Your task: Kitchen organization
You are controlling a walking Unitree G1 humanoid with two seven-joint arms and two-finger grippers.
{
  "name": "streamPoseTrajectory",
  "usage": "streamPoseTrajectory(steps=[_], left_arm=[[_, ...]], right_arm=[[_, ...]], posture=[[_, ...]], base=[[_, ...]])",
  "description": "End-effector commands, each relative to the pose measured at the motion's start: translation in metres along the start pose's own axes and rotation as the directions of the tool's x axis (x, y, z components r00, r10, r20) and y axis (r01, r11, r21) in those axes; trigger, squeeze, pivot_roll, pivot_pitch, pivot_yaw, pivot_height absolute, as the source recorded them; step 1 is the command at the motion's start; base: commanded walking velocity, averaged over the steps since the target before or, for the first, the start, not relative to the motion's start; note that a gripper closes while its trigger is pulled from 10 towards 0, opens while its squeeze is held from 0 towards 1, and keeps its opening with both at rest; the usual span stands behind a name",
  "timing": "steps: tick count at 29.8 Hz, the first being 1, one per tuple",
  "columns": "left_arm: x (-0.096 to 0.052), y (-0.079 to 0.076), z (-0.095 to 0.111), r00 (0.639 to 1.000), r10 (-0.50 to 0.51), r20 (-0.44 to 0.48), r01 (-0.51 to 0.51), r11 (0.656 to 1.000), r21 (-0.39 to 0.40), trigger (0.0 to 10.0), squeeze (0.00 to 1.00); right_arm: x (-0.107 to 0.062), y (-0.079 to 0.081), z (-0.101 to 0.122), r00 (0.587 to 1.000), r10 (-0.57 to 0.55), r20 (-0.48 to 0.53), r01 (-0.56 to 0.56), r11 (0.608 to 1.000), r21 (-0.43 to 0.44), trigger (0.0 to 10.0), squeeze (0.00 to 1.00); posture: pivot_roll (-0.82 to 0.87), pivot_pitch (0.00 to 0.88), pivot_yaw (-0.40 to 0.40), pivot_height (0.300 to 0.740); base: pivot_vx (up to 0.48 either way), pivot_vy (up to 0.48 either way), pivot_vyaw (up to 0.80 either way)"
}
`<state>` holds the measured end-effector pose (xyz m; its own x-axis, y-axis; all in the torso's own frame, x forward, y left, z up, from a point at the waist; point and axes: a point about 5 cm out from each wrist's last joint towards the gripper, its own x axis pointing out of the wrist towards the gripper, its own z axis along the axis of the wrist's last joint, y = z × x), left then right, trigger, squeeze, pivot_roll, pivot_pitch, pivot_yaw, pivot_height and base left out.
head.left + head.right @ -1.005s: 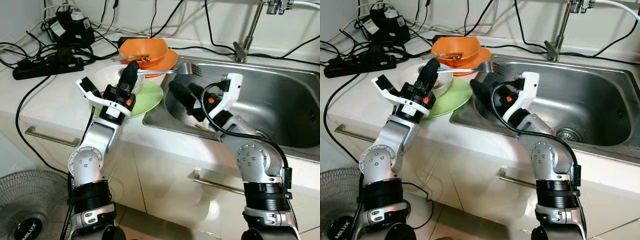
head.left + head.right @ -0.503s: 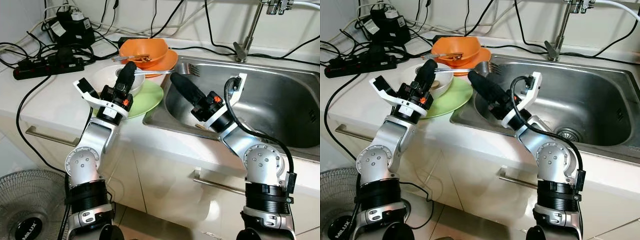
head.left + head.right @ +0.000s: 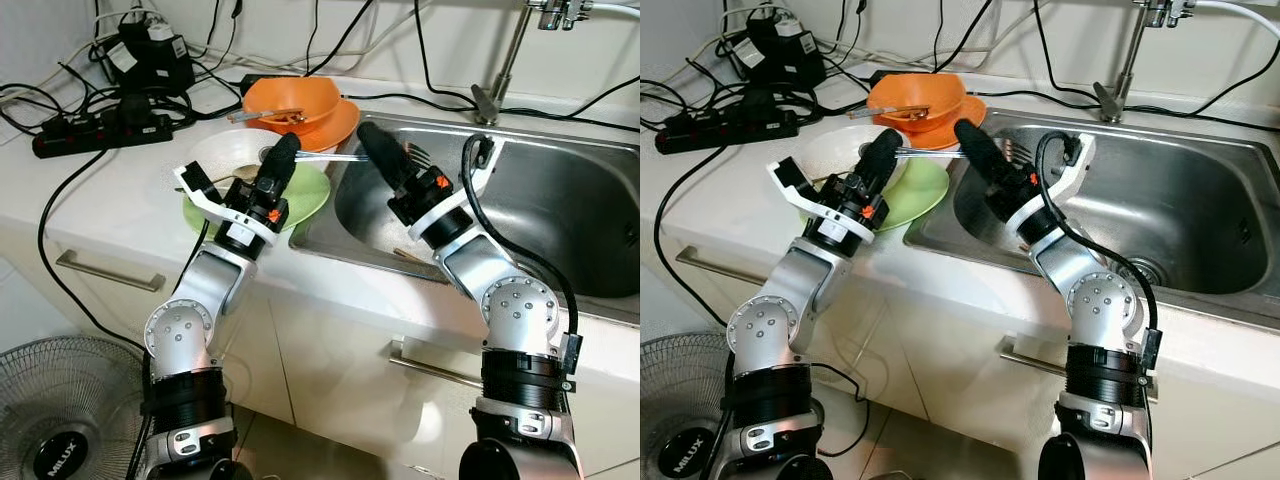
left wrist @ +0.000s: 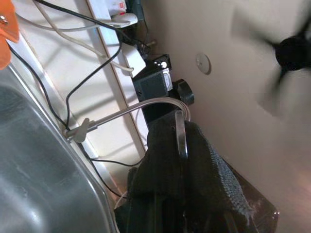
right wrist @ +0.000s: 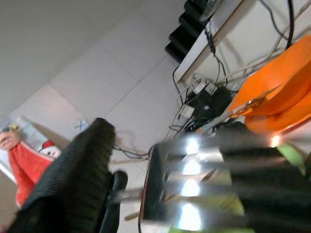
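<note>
On the white worktop (image 3: 110, 190), left of the steel sink (image 3: 560, 215), dishes are stacked. An orange bowl (image 3: 292, 98) sits on an orange plate (image 3: 340, 122) at the back, with a utensil lying inside the bowl. Nearer the front, a white bowl (image 3: 225, 155) sits on a green plate (image 3: 312, 192).

The left end effector (image 3: 283, 160) is raised over the green plate beside the white bowl, its fingers closed narrow on the handle of a fork (image 3: 345, 157). The fork runs level from there toward the sink, with its tines (image 3: 418, 154) over the sink's left edge. In the left wrist view the metal handle (image 4: 181, 133) lies pinched against the black finger.

The right end effector (image 3: 380, 155) reaches up from the sink side to the fork, close by the tines; I cannot tell whether its fingers are apart or together. Something thin and pale lies on the sink floor by the front wall. A power strip (image 3: 95, 135) and cables sit at the back left, and a fan (image 3: 60, 440) stands on the floor.
</note>
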<state>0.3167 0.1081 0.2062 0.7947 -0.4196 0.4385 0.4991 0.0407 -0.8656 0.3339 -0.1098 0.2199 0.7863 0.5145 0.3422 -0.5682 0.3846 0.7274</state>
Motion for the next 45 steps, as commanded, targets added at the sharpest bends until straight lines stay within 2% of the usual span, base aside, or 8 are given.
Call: streamPoseTrajectory(steps=[1,12,16,35,42,43,44,45], left_arm=[[-0.001,-0.005,0.0,1.0,-0.02,-0.006,0.02,1.0,0.015,0.0,0.0],[0.0,-0.001,0.009,1.0,-0.002,0.03,0.001,1.0,0.029,0.0,0.0],[0.001,0.001,0.013,0.998,0.009,0.07,-0.011,1.0,0.026,0.0,0.0],[0.003,0.003,0.01,0.998,0.012,0.062,-0.014,0.999,0.029,0.0,0.0],[0.0,0.009,0.009,0.998,0.025,0.063,-0.026,1.0,0.015,0.0,0.0],[-0.001,0.011,0.01,0.997,0.027,0.066,-0.028,1.0,0.014,0.0,0.0],[-0.001,0.011,0.01,0.997,0.027,0.066,-0.028,1.0,0.013,0.0,0.0],[-0.001,0.011,0.01,0.997,0.027,0.066,-0.028,1.0,0.013,0.0,0.0]], right_arm=[[0.003,0.0,0.006,0.999,-0.013,0.03,0.013,1.0,0.011,0.0,0.0],[0.002,-0.003,0.007,0.998,-0.048,0.035,0.048,0.999,0.02,0.0,0.0],[-0.001,-0.002,0.001,0.999,-0.044,0.011,0.043,0.997,0.058,0.0,0.0],[-0.007,0.007,-0.019,0.998,-0.007,-0.055,0.019,0.974,0.227,0.0,0.0],[-0.008,0.01,-0.021,0.998,0.024,-0.061,-0.006,0.963,0.269,0.0,0.0],[-0.008,0.012,-0.02,0.997,0.04,-0.062,-0.021,0.962,0.274,4.4,0.0],[-0.008,0.013,-0.02,0.997,0.044,-0.063,-0.025,0.961,0.275,10.0,0.0],[-0.008,0.013,-0.02,0.997,0.044,-0.063,-0.025,0.961,0.275,10.0,0.0]], posture=[[-0.08,0.0,0.086,0.74],[-0.09,0.0,0.086,0.74],[-0.09,0.0,0.085,0.74],[-0.09,0.0,0.087,0.74],[-0.09,0.0,0.087,0.74],[-0.09,0.0,0.088,0.74],[-0.09,0.0,0.088,0.74],[-0.09,0.0,0.088,0.74]], base=[[0.0,0.0,0.0],[0.0,0.0,0.0],[0.0,0.0,0.0],[0.0,0.0,0.0],[0.0,0.0,0.0],[0.0,0.0,0.0],[0.0,0.0,0.0],[0.0,0.0,0.0]])
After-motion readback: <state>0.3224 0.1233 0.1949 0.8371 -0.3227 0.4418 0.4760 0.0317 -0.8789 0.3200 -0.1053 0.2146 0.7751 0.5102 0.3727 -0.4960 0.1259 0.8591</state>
